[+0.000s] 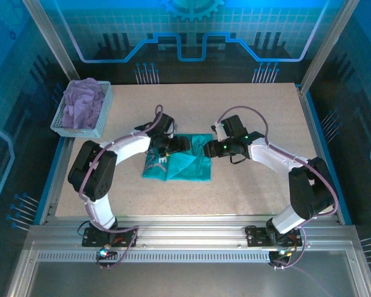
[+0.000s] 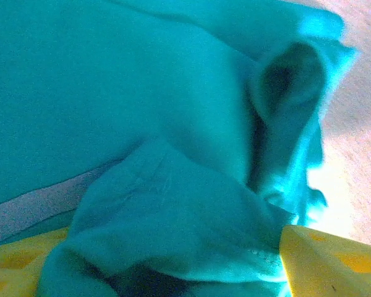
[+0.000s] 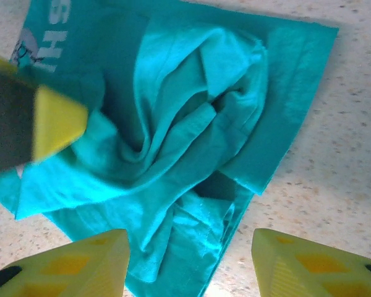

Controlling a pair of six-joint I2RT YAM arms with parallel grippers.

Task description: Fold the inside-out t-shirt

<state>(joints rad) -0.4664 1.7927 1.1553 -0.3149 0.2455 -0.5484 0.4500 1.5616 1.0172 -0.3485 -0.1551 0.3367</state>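
**A:** Where is the t-shirt [image 1: 188, 167]?

**B:** It lies flat on the speckled table [image 1: 253, 111], a teal heap loosely gathered into a rough rectangle. Its middle is creased and twisted, and white lettering [image 1: 156, 164] shows on its left part.

**A:** And the left gripper [image 1: 178, 146]?

**B:** It is down at the t-shirt's far edge, left of centre. In the left wrist view its yellow fingers [image 2: 334, 260] stand wide apart, with a thick fold of the t-shirt heaped between them and lapping over their inner sides. I see no squeeze on the cloth.

**A:** The right gripper [image 1: 208, 148]?

**B:** It is at the t-shirt's far right corner, facing the left gripper across the cloth. From its own camera its two fingers [image 3: 80, 260] are spread apart above the t-shirt's edge, one over cloth and the other over bare table beside it. Nothing is held between them.

**A:** Anything else nearby?

**B:** A pale mesh basket [image 1: 105, 111] sits well away from the t-shirt, up and to the left, with a lavender cloth [image 1: 83, 102] piled inside.
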